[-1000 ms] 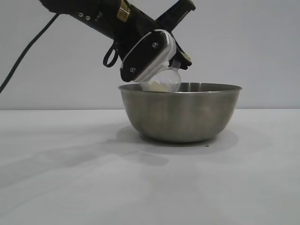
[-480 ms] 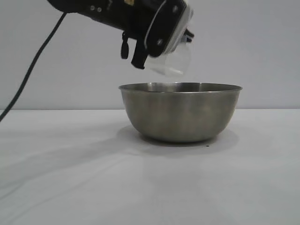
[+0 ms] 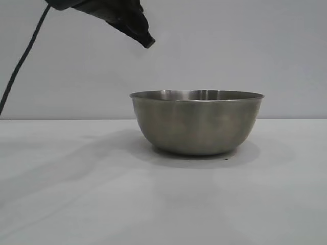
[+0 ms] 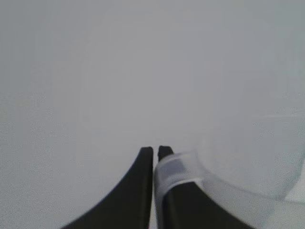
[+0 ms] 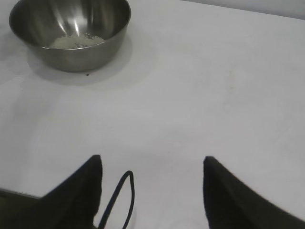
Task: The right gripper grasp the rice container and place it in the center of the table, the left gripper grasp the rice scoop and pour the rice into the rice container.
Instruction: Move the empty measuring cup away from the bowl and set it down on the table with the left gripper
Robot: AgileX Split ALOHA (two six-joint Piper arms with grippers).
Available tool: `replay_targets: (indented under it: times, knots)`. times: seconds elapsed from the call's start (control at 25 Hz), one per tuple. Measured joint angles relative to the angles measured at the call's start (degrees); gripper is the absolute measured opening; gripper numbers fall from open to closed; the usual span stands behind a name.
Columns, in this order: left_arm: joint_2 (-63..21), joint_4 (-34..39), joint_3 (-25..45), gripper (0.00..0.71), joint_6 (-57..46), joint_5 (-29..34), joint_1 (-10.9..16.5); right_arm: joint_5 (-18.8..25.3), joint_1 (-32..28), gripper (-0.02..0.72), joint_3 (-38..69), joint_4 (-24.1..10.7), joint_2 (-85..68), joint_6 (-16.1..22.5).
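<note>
A second ago the left gripper (image 4: pixel 155 153) was tipped over the rice container (image 3: pixel 197 122), with the rice scoop (image 4: pixel 248 171) touching the rim. Half a second ago the scoop hung just above the bowl. Now the arm has gone up and away to the left, and only a dark tip of it shows at the top of the outside view. The scoop is out of sight there. The bowl has not moved.

In the left wrist view the two black fingers (image 4: pixel 143 191) are pressed close together, pinching the edge of the scoop. The scoop is clear, cloudy plastic with a round, smooth wall. I cannot tell if any grains are left in it.

The rice container is a big round bowl of shiny steel with a wide thin rim. It sits upright on the table (image 3: pixel 76 194). The rice (image 5: pixel 75 41) lies in a small whitish, bumpy pile at the bottom of the bowl.

The right gripper (image 5: pixel 152 191) hangs low over the table, well apart from the bowl. Its two black fingers stand wide apart and hold nothing. A thin black cable (image 5: pixel 119 200) loops beside one finger.

The table is flat, white and smooth, with soft grey shadows by the bowl. The wall (image 3: pixel 245 46) behind is plain pale grey.
</note>
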Motion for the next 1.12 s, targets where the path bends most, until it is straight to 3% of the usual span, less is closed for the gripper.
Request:
replay_targets:
  times: [0.2, 0.4, 0.52, 0.72, 0.92, 1.12]
  knots:
    - [0.0, -1.0, 0.0, 0.000, -16.9, 11.3, 5.6, 0.0, 0.0, 0.449, 0.0, 0.0, 0.0, 0.0]
    - [0.0, 10.7, 0.0, 0.000, -33.8, 21.2, 11.3, 0.0, 0.0, 0.449, 0.0, -0.8, 0.0, 1.3]
    - [0.0, 17.6, 0.8, 0.000, -42.6, 22.6, 13.4, 0.0, 0.0, 0.449, 0.0, -1.5, 0.0, 2.0]
    - [-0.1, 24.2, 9.4, 0.000, -47.7, 15.0, 14.6, 0.0, 0.0, 0.449, 0.0, -1.5, 0.0, 2.4]
    - [-0.1, 25.4, 18.4, 0.000, -48.9, 3.9, 14.6, 0.0, 0.0, 0.449, 0.0, -1.5, 0.0, 2.6]
    - [-0.3, 25.7, 22.9, 0.000, -50.8, -2.7, 15.2, 0.0, 0.0, 0.449, 0.0, -1.5, 0.0, 2.6]
